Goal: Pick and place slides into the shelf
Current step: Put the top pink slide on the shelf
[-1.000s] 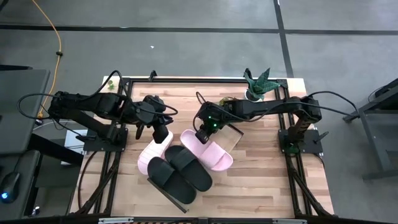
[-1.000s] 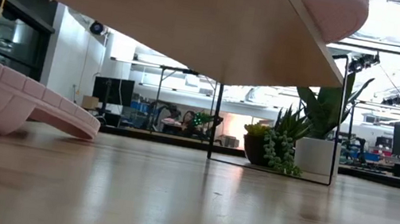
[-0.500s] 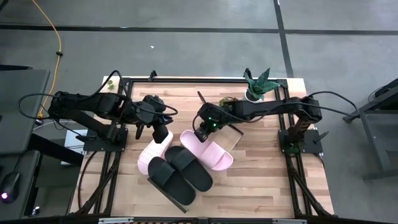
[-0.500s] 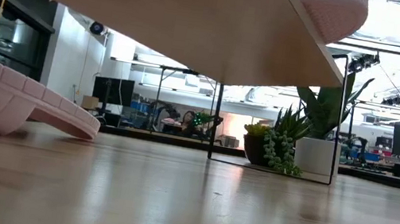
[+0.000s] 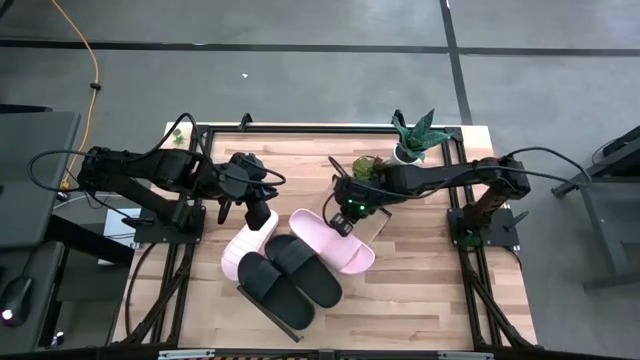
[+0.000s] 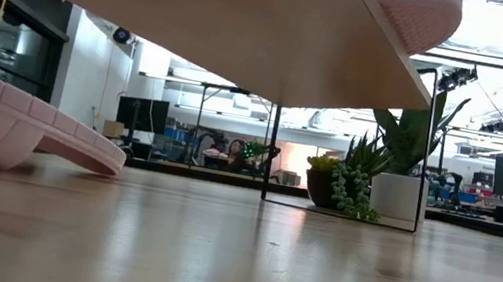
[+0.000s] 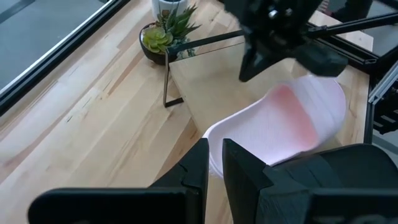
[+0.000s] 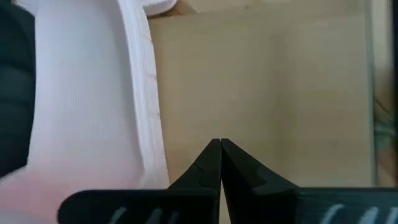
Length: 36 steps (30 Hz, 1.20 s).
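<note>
The right gripper [image 5: 346, 222] is positioned over the shelf [image 5: 372, 222] just beside the heel of the right pink slide [image 5: 333, 241]; its jaws are closed together on nothing, as seen in the right wrist view. The left gripper [image 5: 256, 214] is held well clear of the left pink slide [image 5: 248, 245]; its jaws are narrowed, with nothing between them. Two black slides [image 5: 290, 278] are laid at the 6 o'clock side of the cluster, partly on the shelf. A likely fault is a slide overhanging the shelf edge and slipping onto the surface [image 5: 420, 290] if nudged. Most of the shelf is covered by slides, and its tilt is hard to judge.
</note>
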Each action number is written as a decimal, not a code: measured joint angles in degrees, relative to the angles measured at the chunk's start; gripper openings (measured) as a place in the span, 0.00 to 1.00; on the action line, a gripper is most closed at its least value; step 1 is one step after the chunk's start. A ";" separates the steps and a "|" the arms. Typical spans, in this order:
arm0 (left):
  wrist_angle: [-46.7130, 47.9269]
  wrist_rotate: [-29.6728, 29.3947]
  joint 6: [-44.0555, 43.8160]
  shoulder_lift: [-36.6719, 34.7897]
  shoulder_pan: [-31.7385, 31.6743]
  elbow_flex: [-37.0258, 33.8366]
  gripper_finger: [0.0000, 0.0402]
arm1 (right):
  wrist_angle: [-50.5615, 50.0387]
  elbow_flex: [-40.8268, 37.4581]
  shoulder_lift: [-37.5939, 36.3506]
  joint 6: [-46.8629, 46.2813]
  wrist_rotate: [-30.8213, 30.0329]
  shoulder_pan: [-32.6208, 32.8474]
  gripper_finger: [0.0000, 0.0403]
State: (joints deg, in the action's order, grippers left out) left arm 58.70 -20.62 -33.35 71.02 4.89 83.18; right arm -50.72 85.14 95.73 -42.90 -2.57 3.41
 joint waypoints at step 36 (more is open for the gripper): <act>-0.03 0.00 0.07 0.00 -0.02 0.00 0.09 | 1.15 0.00 -2.74 -0.55 9.15 3.12 0.00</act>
State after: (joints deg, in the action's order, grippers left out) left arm 58.67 -20.62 -33.28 71.02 4.86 83.18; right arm -49.57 85.14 92.99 -43.45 6.58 6.52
